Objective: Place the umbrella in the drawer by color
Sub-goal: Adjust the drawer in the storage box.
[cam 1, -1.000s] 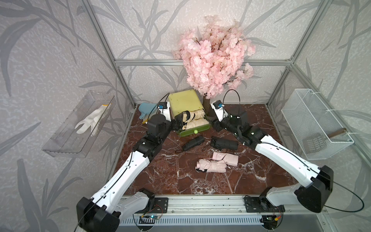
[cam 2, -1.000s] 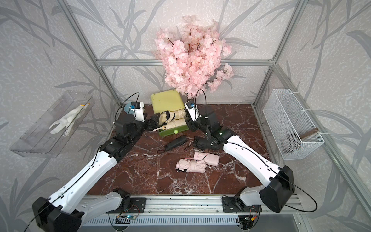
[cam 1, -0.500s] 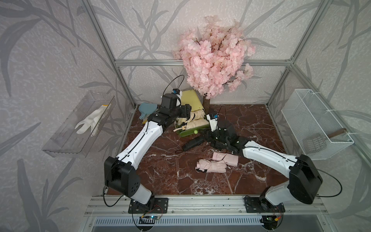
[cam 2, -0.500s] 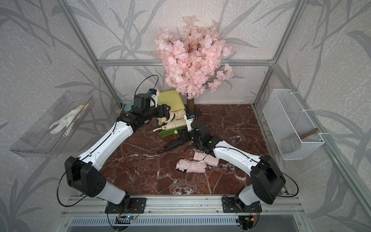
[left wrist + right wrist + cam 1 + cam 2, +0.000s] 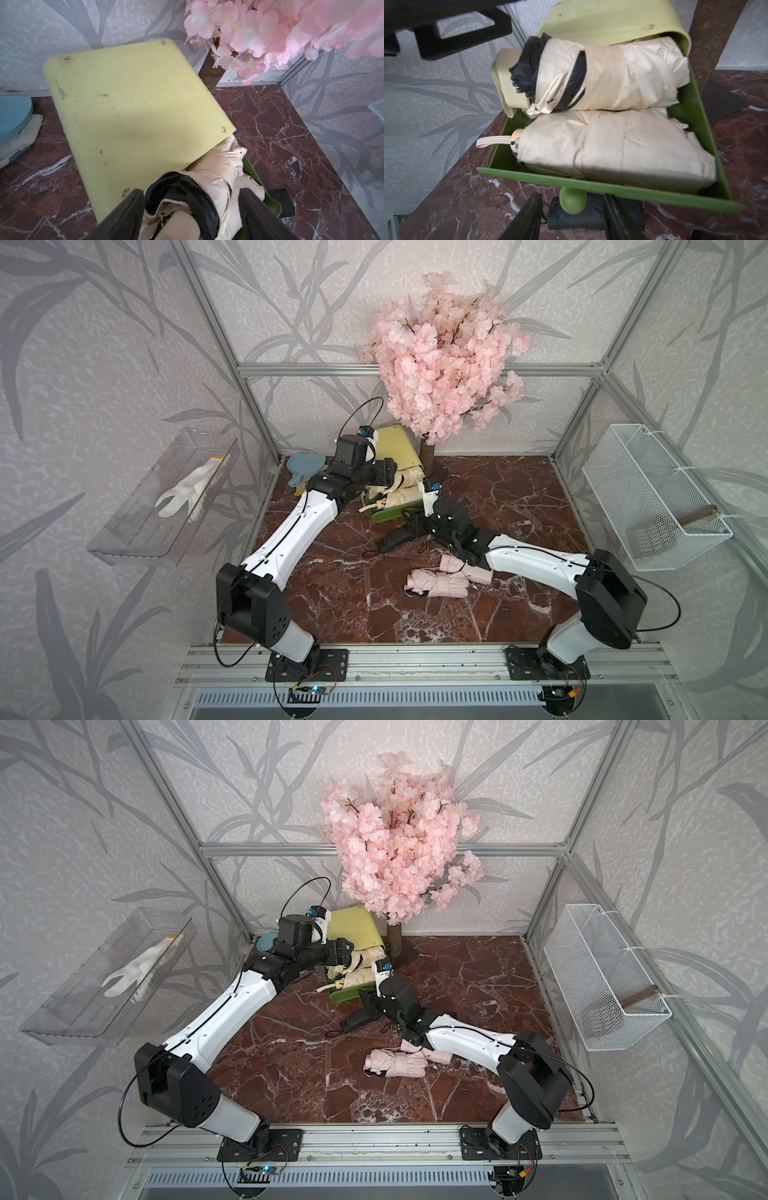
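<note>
On red marble tabletop (image 5: 332, 593), pink umbrellas (image 5: 436, 587) lie between leaf-patterned walls (image 5: 104, 364)

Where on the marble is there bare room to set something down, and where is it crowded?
Free: marble between left arm and front rail; far right corner between tree trunk and wire basket. Crowded: centre, around green drawer, black umbrella and pink umbrellas.
</note>
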You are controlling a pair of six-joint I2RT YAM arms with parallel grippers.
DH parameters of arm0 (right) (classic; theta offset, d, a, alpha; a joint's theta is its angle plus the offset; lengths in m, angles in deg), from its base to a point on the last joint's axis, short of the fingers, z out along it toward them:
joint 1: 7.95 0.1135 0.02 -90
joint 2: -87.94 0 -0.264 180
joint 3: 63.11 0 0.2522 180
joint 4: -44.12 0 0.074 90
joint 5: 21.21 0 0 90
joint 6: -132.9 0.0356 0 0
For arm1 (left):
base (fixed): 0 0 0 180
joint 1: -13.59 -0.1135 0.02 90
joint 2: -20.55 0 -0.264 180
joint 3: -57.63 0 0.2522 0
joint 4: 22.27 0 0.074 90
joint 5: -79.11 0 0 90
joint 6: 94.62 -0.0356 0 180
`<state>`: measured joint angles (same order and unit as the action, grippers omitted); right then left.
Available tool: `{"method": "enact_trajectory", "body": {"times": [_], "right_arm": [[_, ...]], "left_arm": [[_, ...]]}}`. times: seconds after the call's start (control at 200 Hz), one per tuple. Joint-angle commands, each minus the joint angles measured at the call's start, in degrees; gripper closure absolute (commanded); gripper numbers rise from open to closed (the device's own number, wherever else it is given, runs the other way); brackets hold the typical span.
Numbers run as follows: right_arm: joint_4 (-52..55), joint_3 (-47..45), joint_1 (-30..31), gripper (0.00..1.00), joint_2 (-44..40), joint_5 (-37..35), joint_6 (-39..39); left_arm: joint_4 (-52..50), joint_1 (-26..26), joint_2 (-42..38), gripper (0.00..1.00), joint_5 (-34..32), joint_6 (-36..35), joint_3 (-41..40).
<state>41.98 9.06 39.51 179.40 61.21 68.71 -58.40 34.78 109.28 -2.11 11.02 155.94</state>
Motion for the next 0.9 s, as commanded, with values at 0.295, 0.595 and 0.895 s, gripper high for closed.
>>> {"method": "enact_trajectory", "body": {"times": [0.295,0.595,0.895], "right_arm": [[-1.6,1.4,1.6,0.54,2.7,-5.7,2.0],[-3.7,1.6,2.7,0.55,4.1,-6.3,2.2],[-5.4,3.0,2.8,0.64,5.9,-6.1,1.6]], "left_arm": [[0.2,-0.5,-1.6,0.25,-0.2,-0.4,-0.4],[0.5,-0.5,-1.6,0.25,0.1,-0.2,-0.8],[0.7,-0.5,-1.6,0.25,0.4,-0.2,-0.7]]}}
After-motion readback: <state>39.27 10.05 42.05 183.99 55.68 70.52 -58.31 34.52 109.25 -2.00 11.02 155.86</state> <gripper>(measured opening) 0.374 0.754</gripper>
